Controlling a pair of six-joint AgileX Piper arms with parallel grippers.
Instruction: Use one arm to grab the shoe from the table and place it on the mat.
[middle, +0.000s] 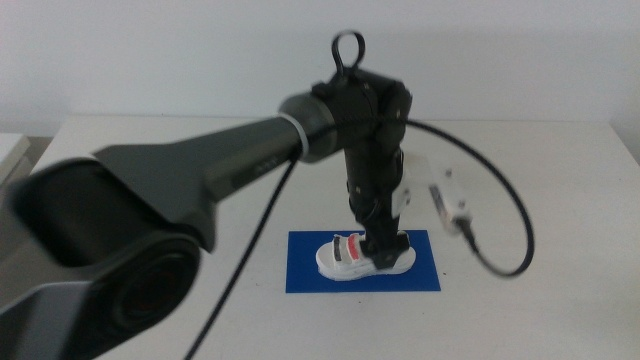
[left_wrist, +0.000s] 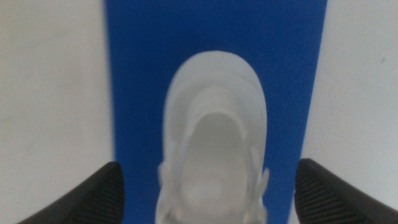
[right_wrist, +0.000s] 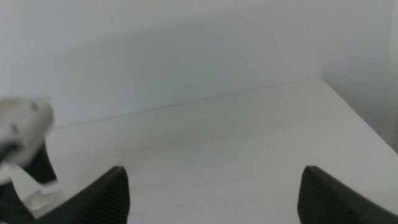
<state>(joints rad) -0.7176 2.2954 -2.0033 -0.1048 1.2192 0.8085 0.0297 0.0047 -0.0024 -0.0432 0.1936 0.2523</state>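
The shoe (middle: 362, 256) is seen resting on the mat (middle: 310, 275), roughly centred, with blue visible on all sides of it in the middle view. The left end effector (middle: 383, 250) is positioned directly over the shoe, its jaws spread wide apart; in the left wrist view the shoe (left_wrist: 214, 143) lies between them, with clear blue mat (left_wrist: 143, 74) showing on each side, so no contact is apparent. The placing step is judged essentially done, with release made and only the retreat outstanding. For a clean finish, the jaws should be kept fully apart and the arm (middle: 200, 185) lifted straight up, so that the straps are not snagged and the shoe is not dragged toward the mat's edge. The black cable (middle: 500, 215) hangs near the mat and should be watched during the lift. The right end effector (right_wrist: 211, 186) is held apart too, waiting over bare bench (right_wrist: 217, 137), away from the work.
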